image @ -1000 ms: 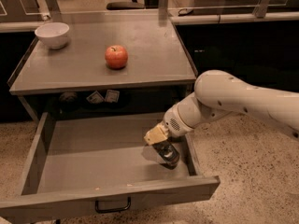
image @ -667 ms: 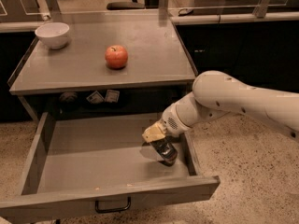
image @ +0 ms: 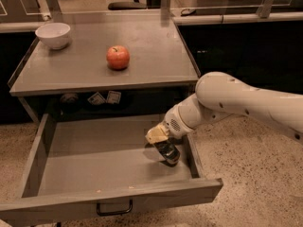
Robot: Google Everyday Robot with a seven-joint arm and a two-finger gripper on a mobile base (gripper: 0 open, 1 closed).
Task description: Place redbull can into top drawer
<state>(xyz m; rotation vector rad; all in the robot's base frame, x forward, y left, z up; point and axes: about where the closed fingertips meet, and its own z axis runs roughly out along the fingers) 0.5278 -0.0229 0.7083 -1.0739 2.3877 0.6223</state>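
The top drawer is pulled open below the grey tabletop, its front panel with the black handle nearest me. My gripper reaches down into the drawer's right side from the white arm. It is opening at the redbull can, a slim dark silvery can tilted with its lower end at or just above the drawer floor, close to the right wall. A cream finger pad shows above the can.
A red apple sits mid-tabletop and a white bowl at its back left corner. Small items lie in the dark gap under the tabletop. Speckled floor surrounds the drawer.
The gripper with the can has shifted slightly left inside the drawer. Its jaws have opened at the can; the drawer, apple and bowl have not moved.
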